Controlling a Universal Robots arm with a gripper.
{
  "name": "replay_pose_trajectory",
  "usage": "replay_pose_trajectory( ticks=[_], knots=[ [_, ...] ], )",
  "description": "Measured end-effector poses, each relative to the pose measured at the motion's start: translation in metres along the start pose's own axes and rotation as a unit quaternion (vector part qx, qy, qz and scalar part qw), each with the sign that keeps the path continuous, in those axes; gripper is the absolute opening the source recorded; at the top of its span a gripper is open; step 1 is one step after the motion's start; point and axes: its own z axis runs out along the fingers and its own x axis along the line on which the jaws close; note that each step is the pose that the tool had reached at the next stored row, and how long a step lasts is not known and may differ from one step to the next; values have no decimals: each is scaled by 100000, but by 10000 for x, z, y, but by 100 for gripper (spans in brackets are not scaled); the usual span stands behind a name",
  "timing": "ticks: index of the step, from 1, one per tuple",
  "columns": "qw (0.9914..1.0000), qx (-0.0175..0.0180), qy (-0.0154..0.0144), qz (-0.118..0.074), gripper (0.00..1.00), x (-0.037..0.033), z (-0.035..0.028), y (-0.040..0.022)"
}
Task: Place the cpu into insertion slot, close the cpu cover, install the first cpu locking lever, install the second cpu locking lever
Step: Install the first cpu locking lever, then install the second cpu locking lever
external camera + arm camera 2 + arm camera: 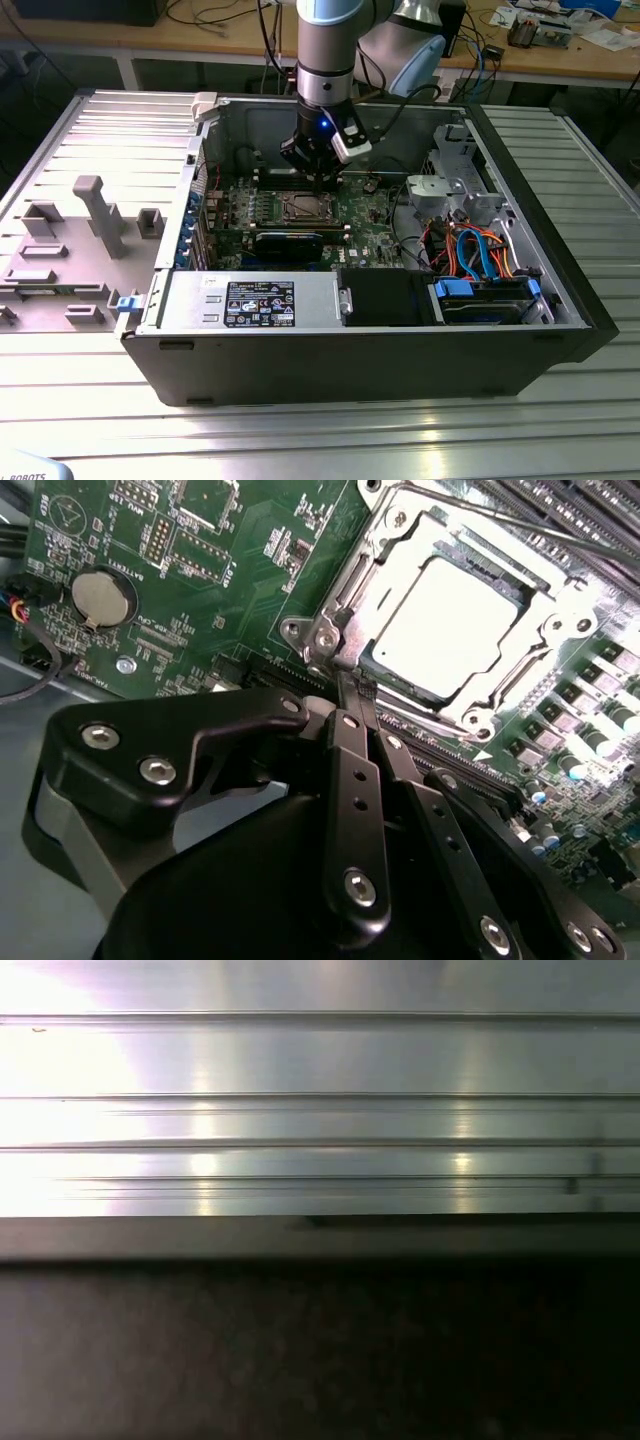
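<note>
The cpu (pixel 455 625) lies flat in the insertion slot (pixel 303 208), its silver top bright under the light. The cpu cover (pixel 398 560) sits down around it as a silvery frame. A thin locking lever (pixel 540 530) runs along the far side of the socket. In the second wrist view my gripper (pixel 346 685) is shut, its two black fingers pressed together with nothing visible between them. Their tips are at the socket's near corner by a silver screw post (pixel 325 640). In the exterior view the gripper (pixel 320 180) hangs just behind the socket inside the open computer case.
A coin battery (pixel 102 598) and memory slots (pixel 600 500) flank the socket. The case holds a power supply (pixel 255 300) in front and a drive cage with orange and blue cables (pixel 480 285) at the exterior view's right. A grey fixture tray (pixel 80 250) lies left of the case on the ribbed metal table (pixel 320 1110).
</note>
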Motion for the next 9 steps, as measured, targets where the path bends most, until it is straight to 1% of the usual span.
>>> replay_pose_trajectory(
  ticks=[1,2,5,9],
  knots=[
    [99999,411,-15,-1,11,-1,-19,1],
    [99998,581,-2,-13,11,0,-20,-5],
    [99998,596,-5,-7,11,0,-20,-39],
    [99998,599,-4,-4,11,0,-20,-45]
  ],
)
